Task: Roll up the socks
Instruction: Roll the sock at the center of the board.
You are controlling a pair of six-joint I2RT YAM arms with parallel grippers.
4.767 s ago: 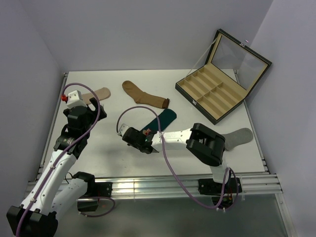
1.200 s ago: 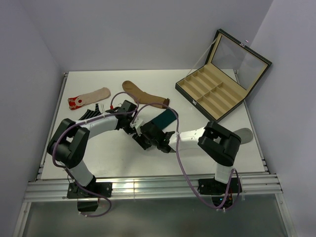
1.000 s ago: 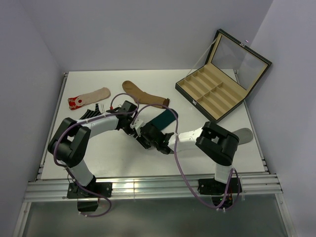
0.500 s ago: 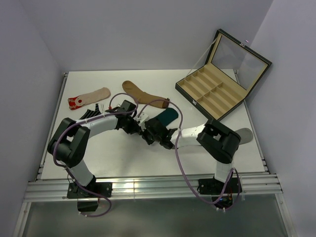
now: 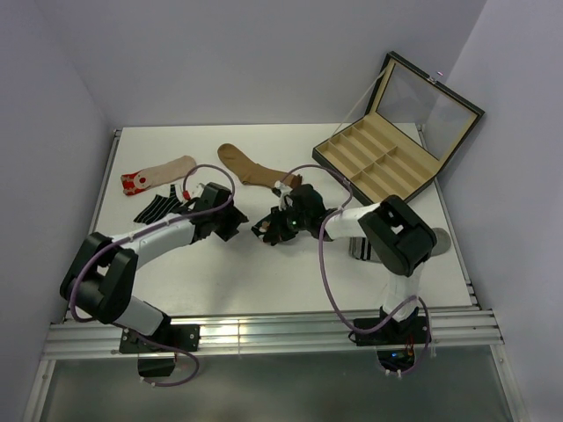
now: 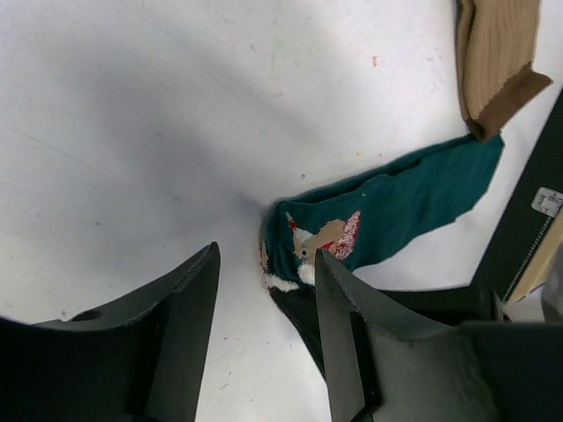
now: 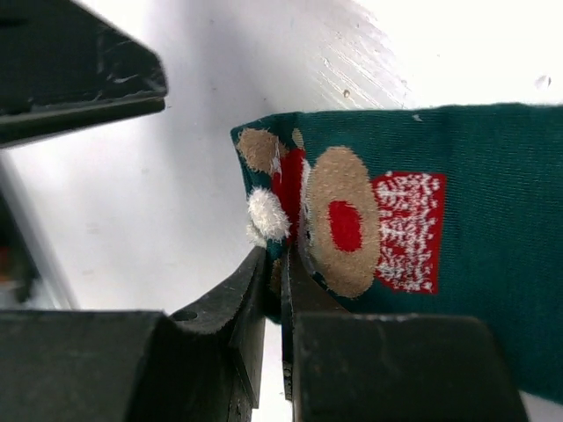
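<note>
One teal sock (image 7: 493,264), reindeer-face end pinched in rt gripper (image 7: 280,265).

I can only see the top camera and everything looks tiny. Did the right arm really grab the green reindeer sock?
Observer: Yes. The right wrist camera shows the right jaws pinched shut on the edge of the teal sock, close to its end.
Operator: Is the left arm grabbing it too?
Observer: No. The left wrist camera shows the left jaws standing open, closed on nothing.
Operator: What does the reindeer look like?
Observer: The reindeer picture has a brown face with a red nose, and there is a white fluffy tuft beside it.
</note>
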